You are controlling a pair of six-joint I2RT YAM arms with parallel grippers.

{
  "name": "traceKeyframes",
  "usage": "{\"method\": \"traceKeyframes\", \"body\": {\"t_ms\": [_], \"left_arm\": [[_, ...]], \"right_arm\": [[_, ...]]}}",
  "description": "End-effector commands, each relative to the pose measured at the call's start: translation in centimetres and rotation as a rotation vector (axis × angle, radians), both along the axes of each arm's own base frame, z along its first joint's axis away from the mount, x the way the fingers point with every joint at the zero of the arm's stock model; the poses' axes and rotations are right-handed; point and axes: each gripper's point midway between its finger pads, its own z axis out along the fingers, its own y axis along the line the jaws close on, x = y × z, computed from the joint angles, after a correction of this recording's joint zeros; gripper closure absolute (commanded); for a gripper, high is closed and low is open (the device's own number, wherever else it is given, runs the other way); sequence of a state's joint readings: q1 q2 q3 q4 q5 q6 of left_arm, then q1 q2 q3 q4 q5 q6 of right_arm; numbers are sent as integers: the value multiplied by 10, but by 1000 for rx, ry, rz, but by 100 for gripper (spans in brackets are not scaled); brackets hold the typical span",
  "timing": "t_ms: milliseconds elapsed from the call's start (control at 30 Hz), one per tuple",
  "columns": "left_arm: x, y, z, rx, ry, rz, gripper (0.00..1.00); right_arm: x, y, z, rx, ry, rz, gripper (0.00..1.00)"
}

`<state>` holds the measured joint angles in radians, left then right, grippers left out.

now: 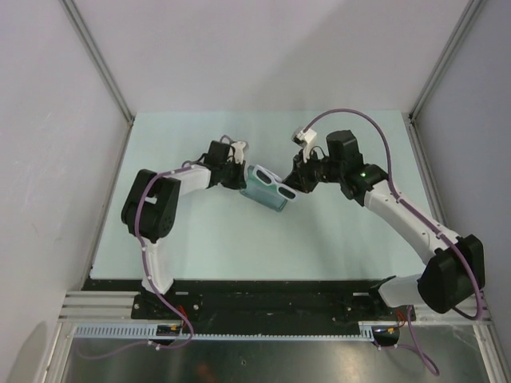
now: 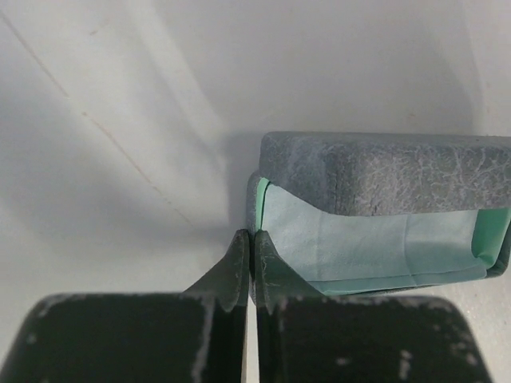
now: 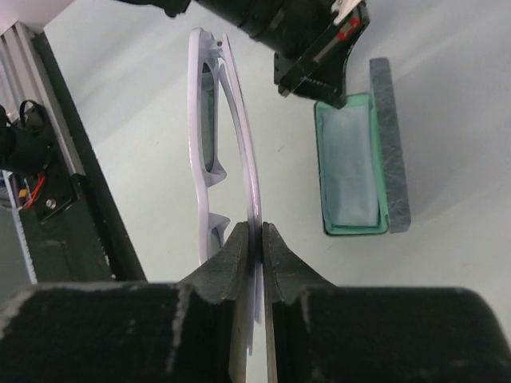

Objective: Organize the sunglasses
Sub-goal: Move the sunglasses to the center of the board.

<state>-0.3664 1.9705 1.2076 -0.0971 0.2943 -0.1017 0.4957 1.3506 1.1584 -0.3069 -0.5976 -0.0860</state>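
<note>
Pale green table (image 1: 207, 247) filled the floor of a white-walled booth, with walls (image 1: 48, 120) rising at the left, right and far edges and a black base strip (image 1: 271, 307) running along the near edge. Both arms met near the middle, so bare table lay open on every side of them — most of it toward the near edge and the far corners.

We saw the grey case (image 1: 260, 191) lying open on the table, lid tipped back, with a pale cloth (image 2: 359, 243) lining its inside. The left gripper (image 2: 253, 255) was at one short end of the case, its fingers pressed together with no visible gap. The tips met right at the case's corner lip; whether they pinched that lip, we could not tell.

The right gripper (image 3: 255, 243) was clamped on the sunglasses (image 3: 209, 152), its two pads squeezing the thin white frame edge-on. From above, the sunglasses (image 1: 281, 190) sat at the case's right side, overlapping its long edge — lifted or touching, we could not tell. In the right wrist view, the case (image 3: 391, 144) lay beyond them, apart from the frame.
</note>
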Motion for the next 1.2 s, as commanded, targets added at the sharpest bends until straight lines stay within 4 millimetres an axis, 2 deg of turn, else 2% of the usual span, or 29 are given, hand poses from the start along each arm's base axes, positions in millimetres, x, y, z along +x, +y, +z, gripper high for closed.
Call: {"method": "traceKeyframes", "body": {"t_ms": [0, 133, 267, 333, 467, 567, 600, 667, 800, 967, 1167], "left_arm": [[-21, -24, 24, -81, -37, -172, 100], [-34, -37, 26, -84, -42, -230, 100], [-53, -48, 12, -75, -3, -271, 100], [-57, -51, 10, -72, 1, -280, 100], [-52, -46, 12, -48, -14, -242, 100], [-45, -45, 22, -47, -38, -214, 89], [-44, -46, 25, -51, -43, -211, 79], [-40, -49, 35, -66, -60, -203, 71], [-32, -53, 57, -101, -101, -176, 58], [-24, -57, 92, -153, -163, -162, 53], [-11, -38, 101, -159, -174, -65, 53]], "right_arm": [[-20, 9, -26, -30, 133, 50, 100], [-21, 16, -54, -60, 206, 43, 100], [-18, 23, -76, -95, 246, 29, 100], [-19, 26, -87, -119, 263, 26, 100], [-17, 25, -103, -163, 282, 4, 100], [-17, 25, -106, -177, 282, -11, 100], [-14, 24, -106, -185, 270, -26, 100], [-16, 26, -107, -198, 259, -33, 100], [-11, 28, -112, -243, 217, -100, 100], [-11, 26, -121, -263, 215, -145, 100], [-5, 19, -133, -285, 211, -178, 100]]}}
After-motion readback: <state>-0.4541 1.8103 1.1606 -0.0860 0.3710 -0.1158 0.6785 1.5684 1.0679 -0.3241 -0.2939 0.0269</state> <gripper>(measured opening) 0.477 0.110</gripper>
